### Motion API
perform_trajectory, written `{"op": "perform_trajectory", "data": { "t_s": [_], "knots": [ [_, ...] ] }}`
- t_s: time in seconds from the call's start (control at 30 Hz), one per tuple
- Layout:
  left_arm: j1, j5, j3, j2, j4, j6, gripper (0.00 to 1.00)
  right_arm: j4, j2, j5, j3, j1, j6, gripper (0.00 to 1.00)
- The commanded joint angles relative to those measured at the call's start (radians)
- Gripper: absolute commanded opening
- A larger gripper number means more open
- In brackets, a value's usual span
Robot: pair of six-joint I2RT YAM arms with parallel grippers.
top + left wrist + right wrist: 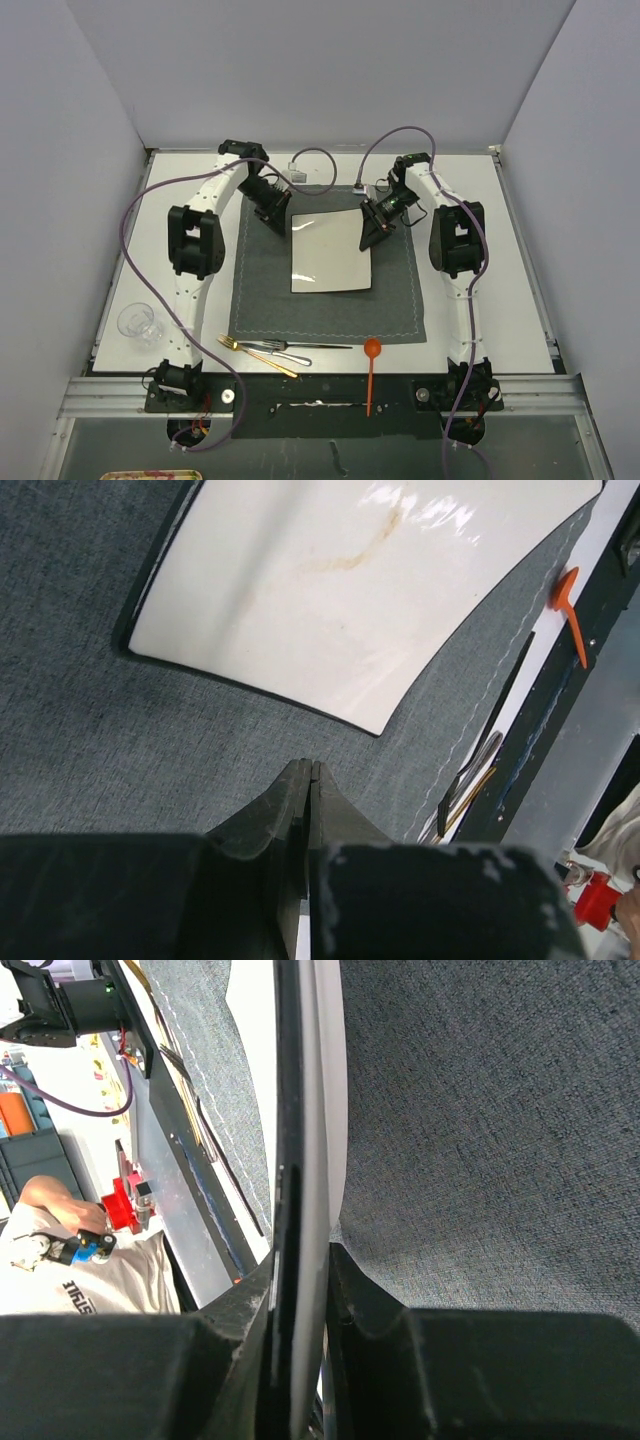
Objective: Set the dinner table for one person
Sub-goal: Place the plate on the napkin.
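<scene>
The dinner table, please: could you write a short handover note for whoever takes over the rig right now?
Left claw: shut, empty, over the grey placemat by the plate's far-left corner.
Right claw: shut on the square plate at its far-right corner.
Things: plate held above the placemat, mid dinner table. Gold fork, silver cutlery and orange spoon lie off the mat at the near edge. Glass is near left.
Done: placemat laid.
Left: release the plate, then set cutlery and glass around it.
</scene>
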Motion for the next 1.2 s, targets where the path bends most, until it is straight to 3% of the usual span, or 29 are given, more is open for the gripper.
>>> {"op": "perform_trajectory", "data": {
  "t_s": [0.0,0.27,0.4,0.67,0.97,1.17],
  "knots": [
    [-0.008,0.097,-0.021,0.010,0.034,0.003,0.00,-0.031,-0.038,-0.027,0.027,-0.003,-0.011,0.00],
    [-0.002,0.191,-0.032,0.067,0.033,-0.010,0.00,-0.037,-0.007,-0.039,0.067,-0.013,-0.015,0.00],
    [0.028,0.209,-0.143,0.026,0.113,-0.051,0.00,-0.046,0.007,-0.052,0.078,-0.029,-0.024,0.00],
    [0.065,0.237,-0.297,-0.050,0.296,-0.161,0.13,-0.051,0.021,-0.066,0.089,-0.039,-0.032,0.00],
    [0.071,0.315,-0.299,-0.047,0.354,-0.211,0.17,-0.044,0.014,-0.070,0.075,-0.037,-0.025,0.00],
    [0.073,0.362,-0.309,-0.045,0.375,-0.229,0.27,-0.045,0.018,-0.075,0.075,-0.037,-0.026,0.00]
  ]
}}
